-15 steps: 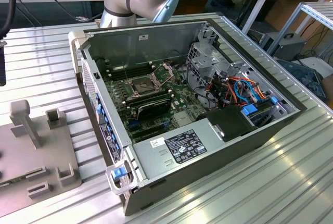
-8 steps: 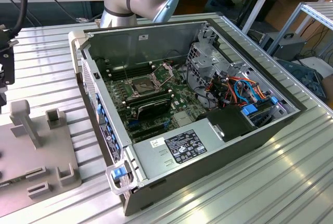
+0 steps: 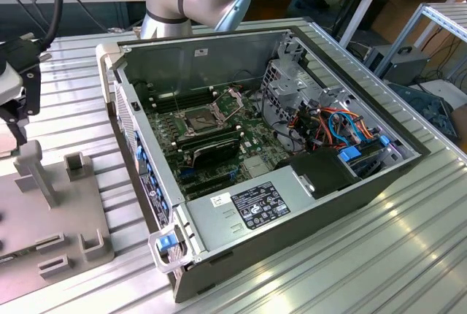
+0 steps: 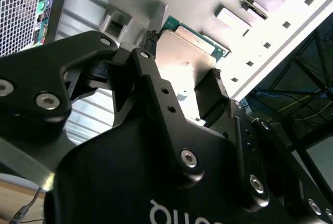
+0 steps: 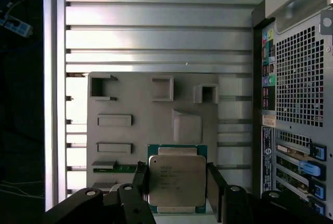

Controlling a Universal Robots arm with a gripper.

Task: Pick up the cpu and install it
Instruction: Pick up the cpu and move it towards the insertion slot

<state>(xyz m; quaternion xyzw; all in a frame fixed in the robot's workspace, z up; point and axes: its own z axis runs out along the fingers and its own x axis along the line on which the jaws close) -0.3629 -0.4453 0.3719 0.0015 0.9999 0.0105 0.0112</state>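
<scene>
The cpu (image 5: 177,179) is a flat square chip with a dull silver top and a green rim. It sits between my gripper's two black fingers in both wrist views, and my gripper (image 5: 177,193) is shut on its opposite edges. It hangs above the grey fixture plate (image 5: 130,146), clear of it. In the second wrist view the cpu (image 4: 190,52) shows from the side between the fingers (image 4: 148,60). In the exterior view my gripper (image 3: 13,120) is at the far left, over the fixture plate (image 3: 51,212). The open metal-framed socket (image 3: 203,118) lies on the green motherboard (image 3: 252,142) inside the case.
The open computer case (image 3: 241,212) lies on the ribbed aluminium table (image 3: 365,255), its rear panel (image 5: 296,78) beside the fixture plate. Black memory sticks (image 3: 211,150), coloured cables (image 3: 343,128) and a drive cage (image 3: 292,80) crowd the inside. Raised blocks and a post (image 3: 33,164) stand on the plate.
</scene>
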